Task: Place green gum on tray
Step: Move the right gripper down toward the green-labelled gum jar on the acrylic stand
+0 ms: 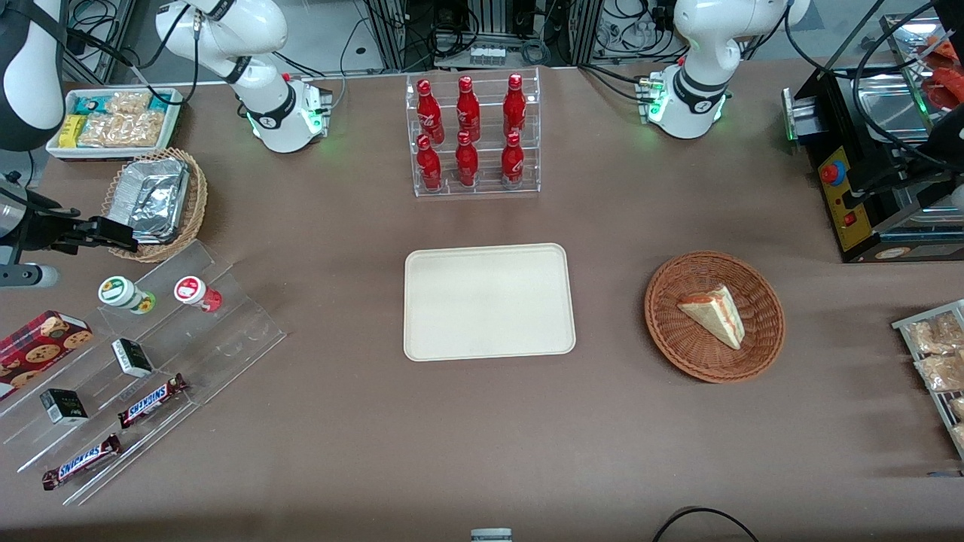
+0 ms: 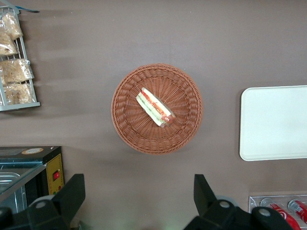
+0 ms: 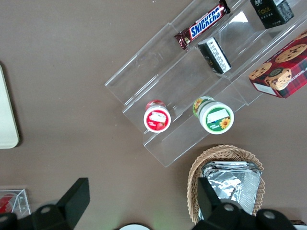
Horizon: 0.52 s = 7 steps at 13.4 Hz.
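Mix-up is my main worry, but I go through the scene by size. The table has a bare grey-brown top, hard and smooth, with no creases. The tray is a flat cream plastic rectangle with rounded corners and a low rim, and nothing lies on it. At its nine o'clock in the front view stands a clear stepped acrylic display stand. Its glossy edges are hard to read, so I could clip a step on the way down.

The green gum rests on that stand, a small smooth white cylinder with a round green-and-yellow lid. The red-labelled gum bottle sits just beside it at its three o'clock, same shape, so I could grab the wrong one. The curved slick wall could also roll or squirt out of a pinch.

The gripper hovers above, at roughly eleven o'clock from the green gum, spread wide and empty.
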{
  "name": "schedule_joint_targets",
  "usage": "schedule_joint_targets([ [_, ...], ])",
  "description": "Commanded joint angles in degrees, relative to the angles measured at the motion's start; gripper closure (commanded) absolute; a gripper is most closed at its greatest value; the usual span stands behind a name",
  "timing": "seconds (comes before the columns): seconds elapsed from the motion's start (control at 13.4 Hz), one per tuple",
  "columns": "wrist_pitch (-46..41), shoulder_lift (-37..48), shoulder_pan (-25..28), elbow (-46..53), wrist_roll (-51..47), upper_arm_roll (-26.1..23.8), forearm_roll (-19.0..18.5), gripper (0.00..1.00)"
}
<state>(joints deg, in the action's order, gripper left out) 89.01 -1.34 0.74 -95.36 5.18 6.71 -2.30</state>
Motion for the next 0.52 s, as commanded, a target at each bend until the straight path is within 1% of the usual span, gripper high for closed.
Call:
schedule_joint_targets([
  [0.0,-1.6,-0.7,0.3,1.8,-0.9,0.0,-0.6,0.00],
  [0.3,-0.6,-1.8,0.1,1.8,-0.3,0.0,-0.2,0.00],
  [0.45,1.9,-2.2,0.1,0.6,1.1,0.0,0.3,0.00],
])
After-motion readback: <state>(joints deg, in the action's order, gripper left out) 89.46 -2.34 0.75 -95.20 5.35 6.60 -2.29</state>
